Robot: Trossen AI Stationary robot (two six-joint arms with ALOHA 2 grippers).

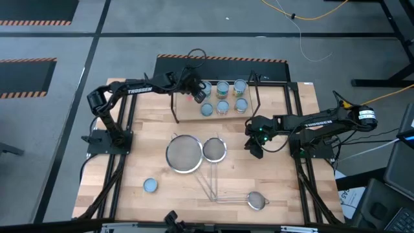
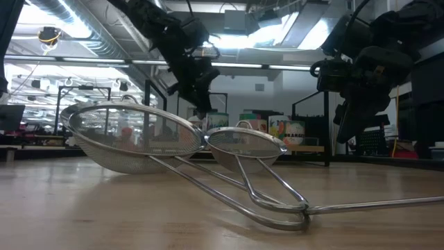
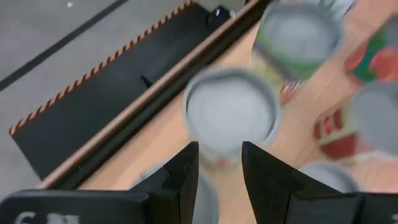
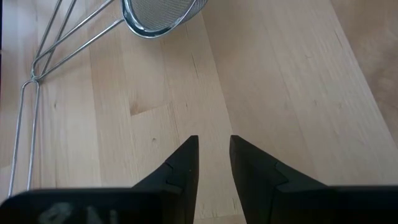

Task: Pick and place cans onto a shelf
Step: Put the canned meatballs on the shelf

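Cans (image 1: 223, 97) stand in a cluster on the shelf (image 1: 187, 115) at the far side of the table, five or six of them by the high view, while one more can (image 1: 150, 185) sits alone on the near left of the table, well apart from the rack and in front of the large strainer (image 1: 184, 154). The left gripper (image 1: 198, 92) hangs over the shelf's left part, just beside the cluster; its wrist view shows the two fingers (image 3: 180, 177) standing apart with nothing between them and a pale can top (image 3: 231, 115) directly ahead, so the jaws are parted and empty, which reads as the end of a placing step with the can set down on the board. The right gripper (image 1: 253, 144) hovers low over bare wood right of the smaller strainer (image 1: 214, 149), its fingers (image 4: 181, 171) set a narrow gap apart and holding nothing. Judging from this, the next move calls for the left arm to lift clear without nudging the neighbouring cans, then reach across to the lone can, passing left of the strainers and their long handles (image 1: 217, 189) rather than dragging through them.
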